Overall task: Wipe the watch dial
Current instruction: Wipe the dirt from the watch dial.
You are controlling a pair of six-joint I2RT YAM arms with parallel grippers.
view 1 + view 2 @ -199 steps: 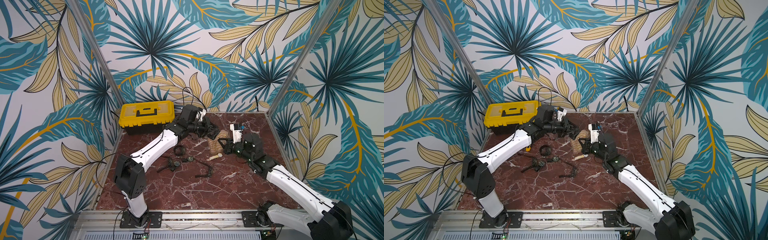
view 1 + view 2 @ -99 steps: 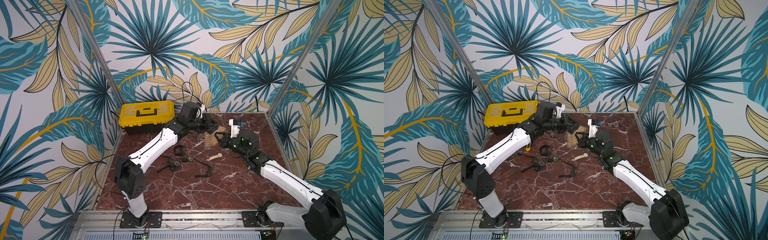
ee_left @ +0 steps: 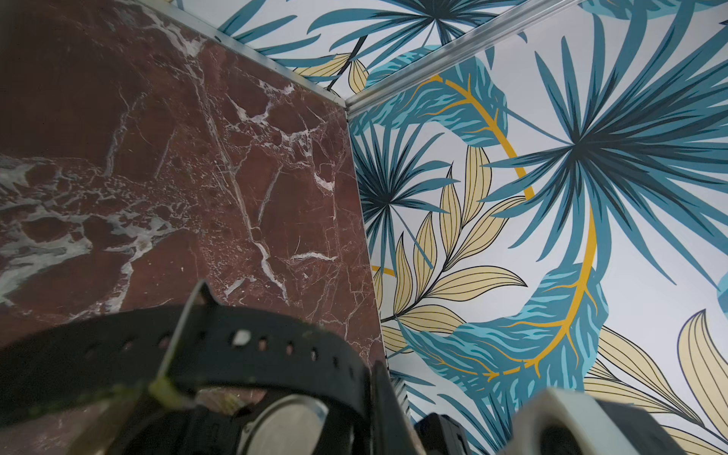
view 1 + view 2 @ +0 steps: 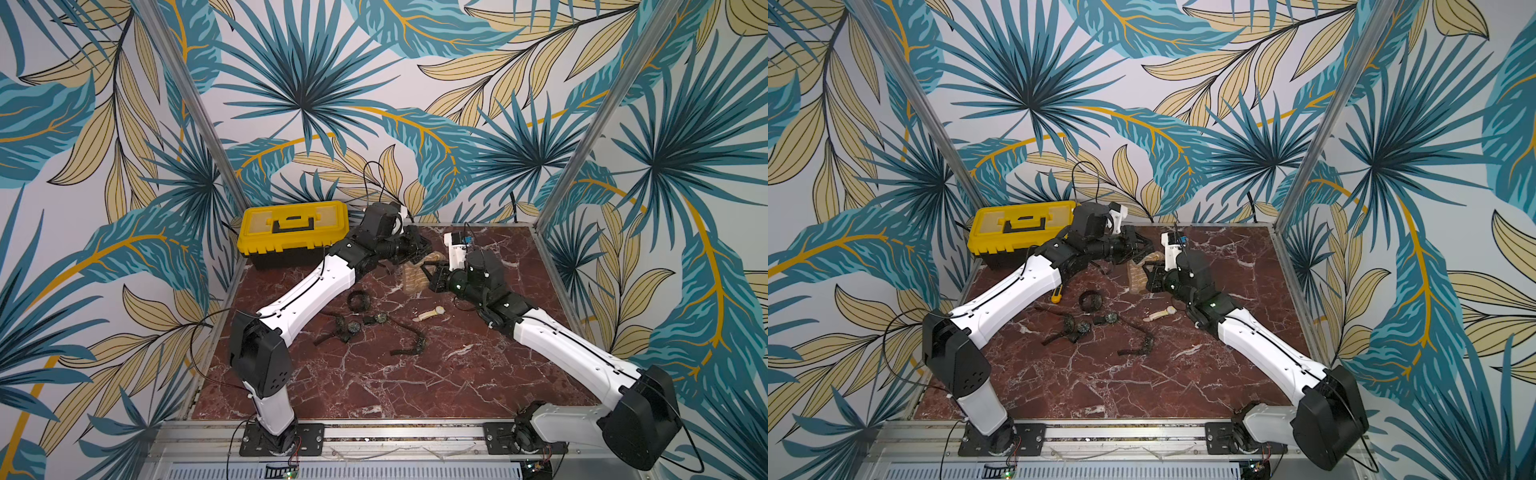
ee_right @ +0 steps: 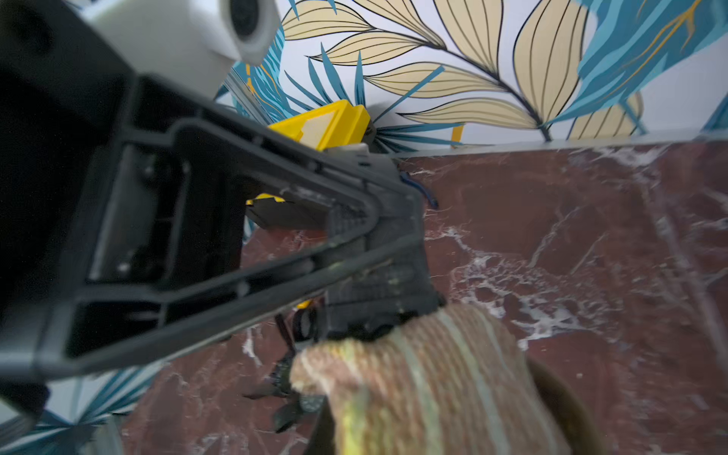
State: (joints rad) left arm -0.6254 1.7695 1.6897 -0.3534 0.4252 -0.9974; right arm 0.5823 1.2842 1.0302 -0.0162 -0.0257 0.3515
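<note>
Leaf-print walls close three sides of a red marble bench, glossy and hard, so a dropped piece would likely skid or knock. A yellow toolbox sits at ten o'clock on the bench, and spare watches lie loose near its middle. Toward twelve o'clock the arms meet: the right pincer is clamped on a ribbed tan cloth, and the left pincer is pinched tight on a black watch, close beside the cloth. The left wrist view shows its holed strap and a round steel face, though I cannot tell whether that is the dial or the case back. To wipe well, I judge, the left should hold the watch steady with the dial turned to the cloth. The right should then draw a taut fold across the glass in short, light strokes, clear of the strap.
</note>
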